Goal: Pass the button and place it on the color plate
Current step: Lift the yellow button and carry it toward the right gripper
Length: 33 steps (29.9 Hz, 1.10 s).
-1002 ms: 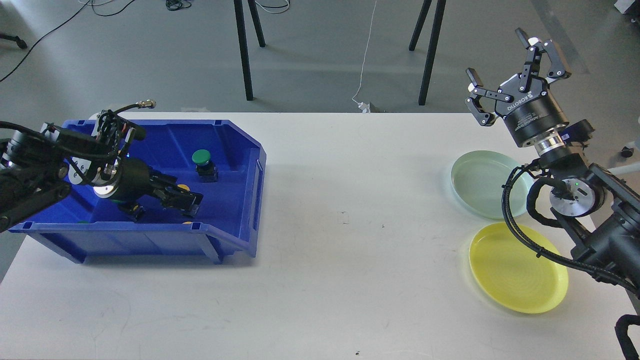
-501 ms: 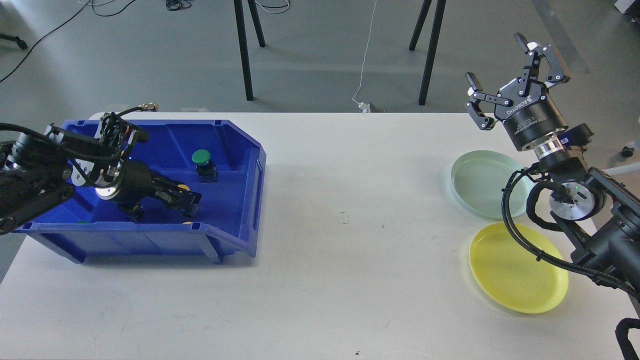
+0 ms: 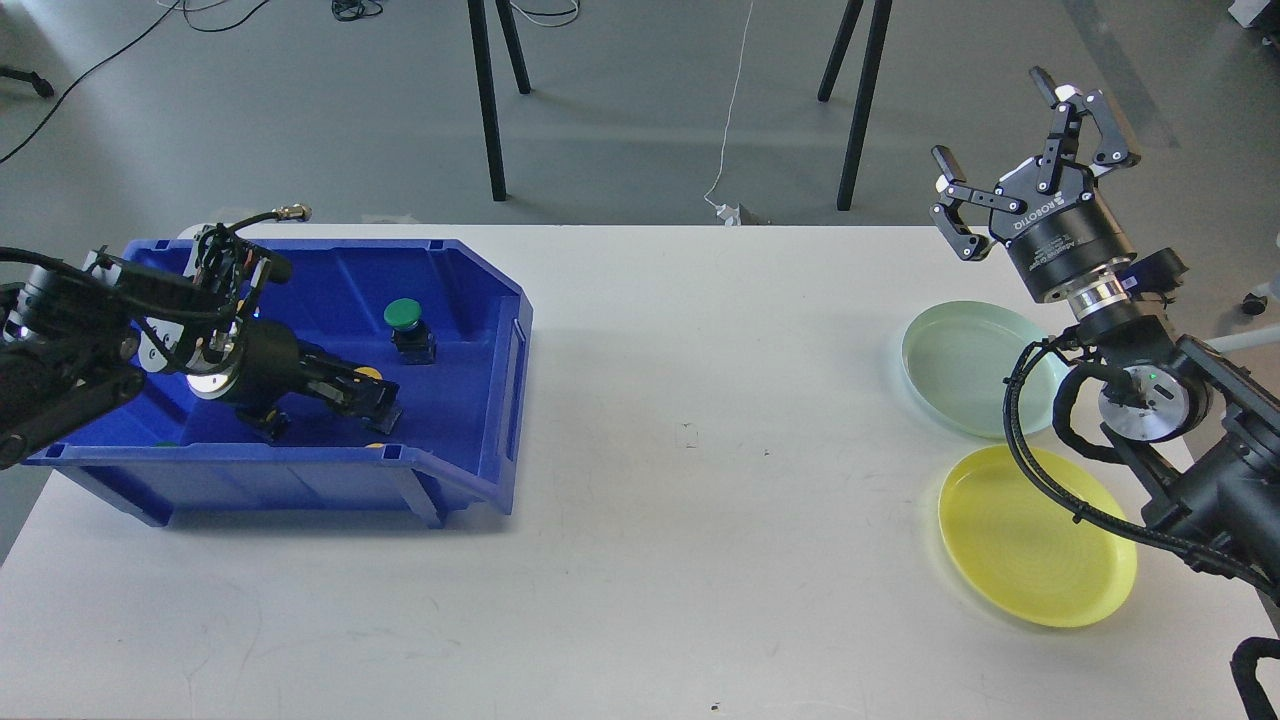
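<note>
Left gripper (image 3: pixel 375 405): fingers low inside the blue bin (image 3: pixel 470 300), pointing toward the bin's right wall. They look drawn close together, with a spot of yellow (image 3: pixel 368 374) showing just behind them. Whether they clamp a button or only hover over one cannot be told; the fingers are dark against the blue floor. The arm reaches in over the bin's left rim, wrist tilted down, which suits picking from the bin floor.

A green-capped push button (image 3: pixel 405 322) stands upright on its black base near the bin's back wall, clear of the fingers. A second yellow sliver (image 3: pixel 376 445) lies by the front wall.

The bin sits at the worktop's (image 3: pixel 700 500) left edge, toward the far-left corner.

Right gripper (image 3: pixel 1010 150): fingers spread wide, empty, raised above the far-right corner and turned upward. Judged as waiting for the hand-over.

Beneath that arm, near the right edge, lie a pale green plate (image 3: pixel 960 360) and a yellow plate (image 3: pixel 1030 540), both bare. Colour pairing presumably decides which plate receives which button.

Judgement: the pick is in hand; passing and placing are not yet done.
</note>
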Each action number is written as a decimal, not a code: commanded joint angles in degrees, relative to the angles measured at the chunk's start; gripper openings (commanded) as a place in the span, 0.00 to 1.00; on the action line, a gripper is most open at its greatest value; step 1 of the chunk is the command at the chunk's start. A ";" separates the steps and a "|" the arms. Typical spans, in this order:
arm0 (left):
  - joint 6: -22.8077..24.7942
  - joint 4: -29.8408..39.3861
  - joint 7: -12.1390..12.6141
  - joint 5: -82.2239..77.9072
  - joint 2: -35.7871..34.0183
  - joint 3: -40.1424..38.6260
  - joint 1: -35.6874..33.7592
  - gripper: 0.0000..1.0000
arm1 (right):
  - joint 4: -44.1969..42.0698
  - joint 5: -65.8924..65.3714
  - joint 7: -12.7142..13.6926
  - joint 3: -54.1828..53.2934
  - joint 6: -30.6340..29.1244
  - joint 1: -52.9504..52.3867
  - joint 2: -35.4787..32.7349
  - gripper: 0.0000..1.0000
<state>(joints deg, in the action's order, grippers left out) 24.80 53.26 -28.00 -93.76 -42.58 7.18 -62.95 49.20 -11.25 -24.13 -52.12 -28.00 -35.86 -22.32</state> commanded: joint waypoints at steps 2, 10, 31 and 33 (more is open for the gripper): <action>1.03 3.24 0.00 2.18 -2.94 -5.59 -0.33 0.09 | 0.02 0.00 0.05 -1.22 0.00 -0.18 0.00 0.99; 3.20 13.09 0.00 10.42 -10.07 -20.26 -1.56 0.09 | -0.07 -0.09 0.14 -2.37 0.00 -0.27 -0.53 0.99; 3.20 6.51 0.00 40.32 19.89 -38.30 11.80 0.10 | 8.89 -16.79 -3.87 1.66 5.32 5.18 -3.79 0.99; 3.20 6.42 0.00 40.24 20.95 -37.86 12.32 0.11 | 8.99 -16.96 -3.87 4.03 6.72 5.01 -0.46 0.99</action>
<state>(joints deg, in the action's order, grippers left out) 28.01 59.82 -27.99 -53.37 -23.55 -30.93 -51.65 57.49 -27.70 -28.00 -50.85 -22.80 -31.05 -26.21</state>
